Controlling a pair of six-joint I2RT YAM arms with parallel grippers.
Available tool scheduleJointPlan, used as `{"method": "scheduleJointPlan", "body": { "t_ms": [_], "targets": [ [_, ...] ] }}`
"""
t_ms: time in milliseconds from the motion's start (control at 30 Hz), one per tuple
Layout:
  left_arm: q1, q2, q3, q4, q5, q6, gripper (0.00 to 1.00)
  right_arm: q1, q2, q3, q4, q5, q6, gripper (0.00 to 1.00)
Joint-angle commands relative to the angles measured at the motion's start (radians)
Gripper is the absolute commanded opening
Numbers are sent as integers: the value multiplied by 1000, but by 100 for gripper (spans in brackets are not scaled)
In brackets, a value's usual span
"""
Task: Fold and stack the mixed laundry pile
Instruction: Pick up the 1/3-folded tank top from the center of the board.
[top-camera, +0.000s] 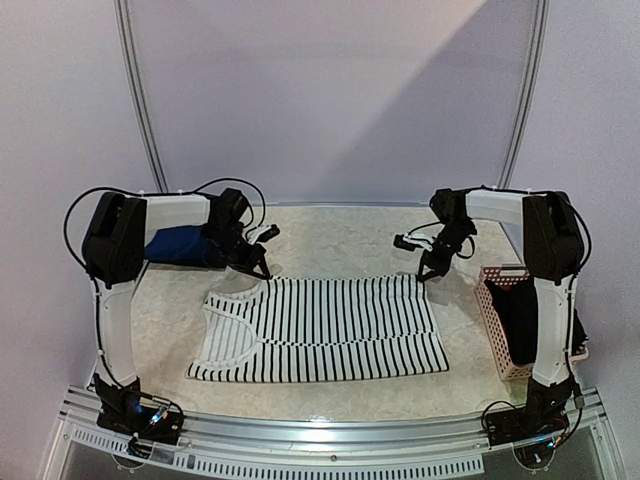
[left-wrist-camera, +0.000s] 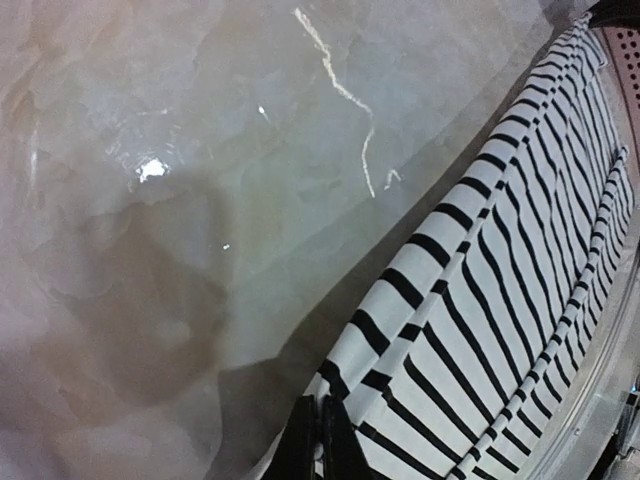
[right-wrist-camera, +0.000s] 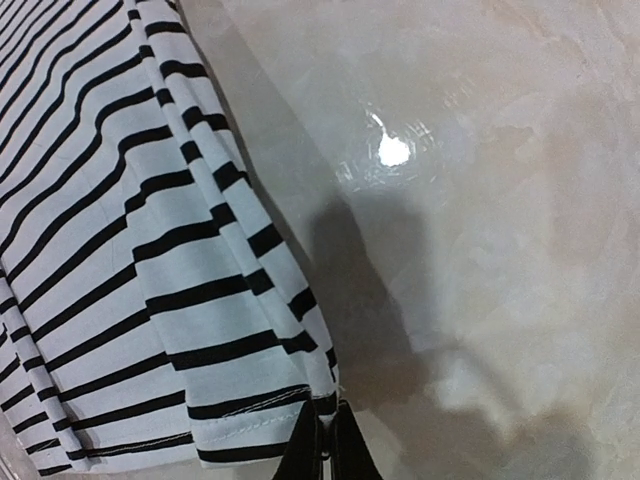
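Top external: far corners of black-and-white striped fabric tank top (top-camera: 330, 325) clamped by left fingers (top-camera: 258, 268), right fingers (top-camera: 427, 272). Gotta lift together, keep taut, fold forward.

The left arm (top-camera: 112, 310) and the right arm (top-camera: 552, 320) are each built from white tubular links joined by bulky black joint housings and mounted on small black bases. Thin black cables are looped along the upper links. The left tool (top-camera: 258, 268) and the right tool (top-camera: 426, 272) are black, ending in narrow dark fingertips (left-wrist-camera: 297, 450).
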Motion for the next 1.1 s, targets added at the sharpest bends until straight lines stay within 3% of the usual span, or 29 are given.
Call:
{"method": "scheduleJointPlan", "body": {
  "t_ms": [0, 367, 1067],
  "targets": [
    [-9, -87, -37, 22, 3, -10, 0, -10, -101, -68, 112, 40, 10, 0],
    [-10, -134, -73, 13, 8, -32, 0, -9, -165, -64, 138, 59, 22, 0],
    [-75, -352, -283, 22, 46, -72, 0, 24, -451, -378, 118, 33, -44, 0]
  ]
}}
